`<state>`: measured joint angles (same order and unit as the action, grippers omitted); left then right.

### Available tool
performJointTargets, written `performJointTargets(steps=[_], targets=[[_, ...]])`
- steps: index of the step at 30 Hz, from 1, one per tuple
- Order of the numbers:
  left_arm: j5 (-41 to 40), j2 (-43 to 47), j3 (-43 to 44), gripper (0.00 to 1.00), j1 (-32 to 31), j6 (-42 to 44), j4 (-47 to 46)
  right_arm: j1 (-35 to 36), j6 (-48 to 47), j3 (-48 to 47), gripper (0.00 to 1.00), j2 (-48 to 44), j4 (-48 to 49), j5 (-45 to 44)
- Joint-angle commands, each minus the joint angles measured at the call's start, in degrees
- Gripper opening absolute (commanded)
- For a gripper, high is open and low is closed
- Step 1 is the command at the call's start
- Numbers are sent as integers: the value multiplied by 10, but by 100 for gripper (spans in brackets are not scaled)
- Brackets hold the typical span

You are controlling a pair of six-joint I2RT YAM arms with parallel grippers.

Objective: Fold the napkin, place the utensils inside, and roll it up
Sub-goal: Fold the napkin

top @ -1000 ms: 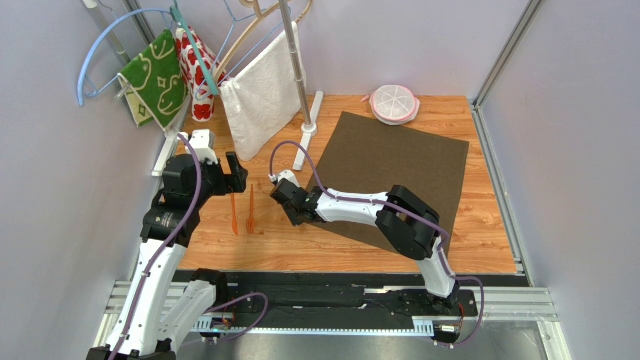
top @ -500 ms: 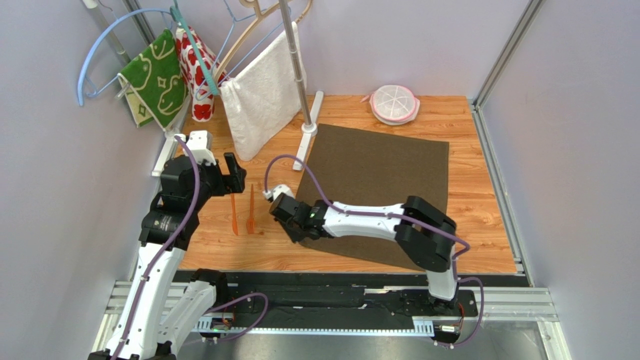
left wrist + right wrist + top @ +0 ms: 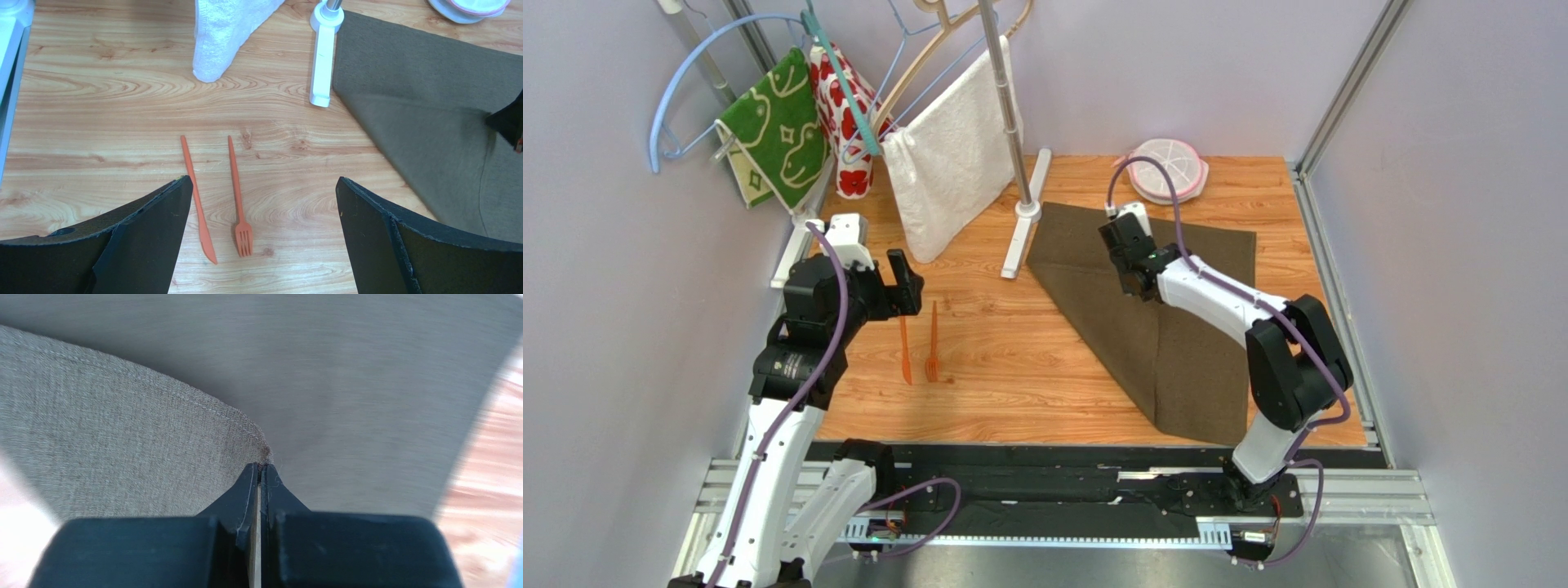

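The dark brown napkin (image 3: 1179, 355) lies on the right half of the table, its left part lifted and doubled over along a diagonal. My right gripper (image 3: 1129, 276) is over its far part, shut on a stitched corner of the cloth (image 3: 184, 416), which sticks out just past the closed tips (image 3: 259, 467). Two orange utensils lie side by side on bare wood at the left, a knife (image 3: 195, 196) and a fork (image 3: 237, 196). Hovering above them, my left gripper (image 3: 263, 179) is open, with nothing between its fingers. The napkin's left edge (image 3: 430, 122) also shows in the left wrist view.
A white towel (image 3: 952, 147) hangs from a pole whose white base (image 3: 1026, 227) stands just left of the napkin. A green cloth (image 3: 778, 123) and a red-patterned one (image 3: 844, 123) hang at the back left. A pink-rimmed round container (image 3: 1167, 169) sits at the back edge.
My right gripper carried the napkin's corner from near the utensils back and to the right, pulling the cloth's left part over itself. The left arm stayed put.
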<state>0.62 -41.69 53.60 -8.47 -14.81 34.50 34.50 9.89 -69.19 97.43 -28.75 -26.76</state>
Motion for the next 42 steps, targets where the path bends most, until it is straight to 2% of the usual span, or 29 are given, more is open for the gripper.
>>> performJointTargets(steps=[1,8,17,29,42], targets=[[5,3,-2,96,5,11,-15,-75,-61,-29,0,34,-8,-75],[14,2,-3,96,5,9,-15,-186,-96,-89,0,89,5,-88],[16,0,-3,96,5,11,-15,-255,-153,-155,0,152,20,-92],[17,-8,-3,96,5,11,-15,-303,-174,-219,0,201,28,-80],[20,-14,-3,96,5,11,-15,-315,-199,-275,0,260,33,-94]])
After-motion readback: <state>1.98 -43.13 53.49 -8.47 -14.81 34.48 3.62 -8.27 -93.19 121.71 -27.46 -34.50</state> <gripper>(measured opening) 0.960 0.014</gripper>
